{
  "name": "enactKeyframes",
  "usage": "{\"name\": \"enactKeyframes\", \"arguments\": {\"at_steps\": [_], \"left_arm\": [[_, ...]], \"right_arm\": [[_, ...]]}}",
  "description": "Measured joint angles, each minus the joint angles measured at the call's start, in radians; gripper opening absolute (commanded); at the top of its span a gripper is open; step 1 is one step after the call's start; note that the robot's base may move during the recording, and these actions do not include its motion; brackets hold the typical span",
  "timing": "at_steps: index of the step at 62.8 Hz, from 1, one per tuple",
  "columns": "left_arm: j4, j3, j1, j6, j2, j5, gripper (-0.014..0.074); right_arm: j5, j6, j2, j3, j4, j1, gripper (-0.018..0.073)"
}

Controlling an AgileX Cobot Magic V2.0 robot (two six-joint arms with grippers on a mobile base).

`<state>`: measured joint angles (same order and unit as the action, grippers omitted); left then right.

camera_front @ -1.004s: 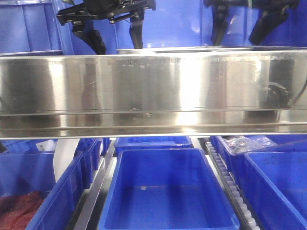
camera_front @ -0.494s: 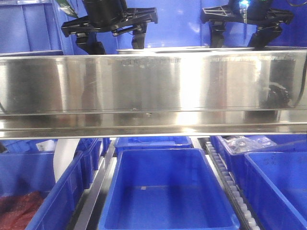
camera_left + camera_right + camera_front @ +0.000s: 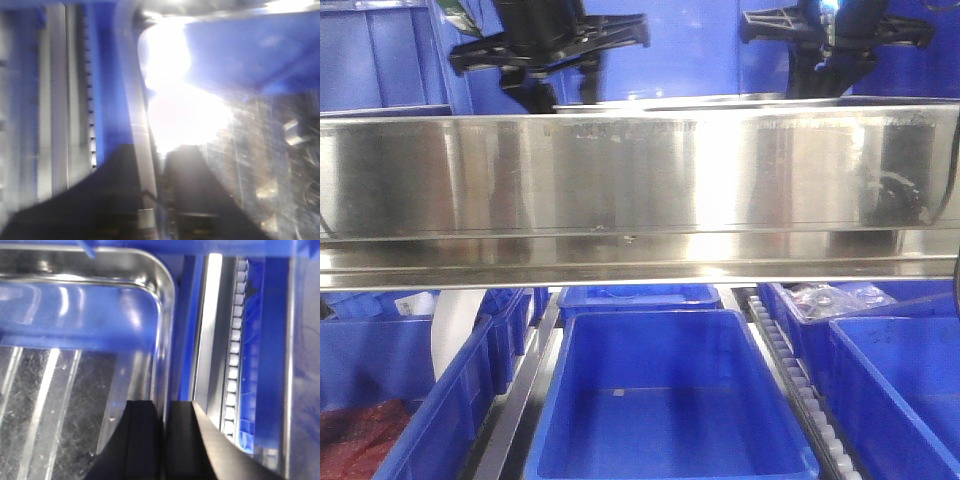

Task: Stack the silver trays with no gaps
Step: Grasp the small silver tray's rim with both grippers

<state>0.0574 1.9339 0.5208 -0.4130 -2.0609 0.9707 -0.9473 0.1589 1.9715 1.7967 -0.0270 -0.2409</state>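
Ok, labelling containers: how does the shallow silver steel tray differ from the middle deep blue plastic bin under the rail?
The shallow silver steel tray is reflective and low; the deep blue plastic bin is matte and tall. The tray's edge sits between the jaws of the right gripper; the bin is untouched. Both have rounded corners.

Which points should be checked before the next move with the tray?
1. Right pincer on the tray rim: ok, it is closed across the wall.
2. Left pincer grip: cannot tell, its view is blurred.
3. Tray level: cannot tell, the rail hides it in the front view.
4. Tray floor free: ok in the part seen.
5. Stacked without gap: cannot tell, no view shows under the tray.
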Motion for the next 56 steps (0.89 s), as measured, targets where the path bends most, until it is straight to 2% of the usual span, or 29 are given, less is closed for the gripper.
{"name": "enactKeyframes", "arguments": {"at_steps": [18,28,39,56], "left_arm": [[0.002,0.093,0.000,-0.006,-0.010,0.139,-0.0040],[-0.003,0.174,0.000,0.032,-0.009,0.211,-0.0040],[0.024,0.204,0.012,0.044,0.035,0.237,-0.0041],[0.071,0.204,0.029,0.097,0.134,0.278,-0.0041]], "right_arm": [[-0.056,0.002,-0.041,-0.002,-0.010,0.000,0.0058],[-0.089,0.002,-0.112,-0.002,-0.010,0.000,0.0058],[-0.133,0.010,-0.193,-0.002,-0.010,-0.004,0.0058],[-0.173,0.093,-0.284,-0.013,0.049,-0.080,0.0058]]}}
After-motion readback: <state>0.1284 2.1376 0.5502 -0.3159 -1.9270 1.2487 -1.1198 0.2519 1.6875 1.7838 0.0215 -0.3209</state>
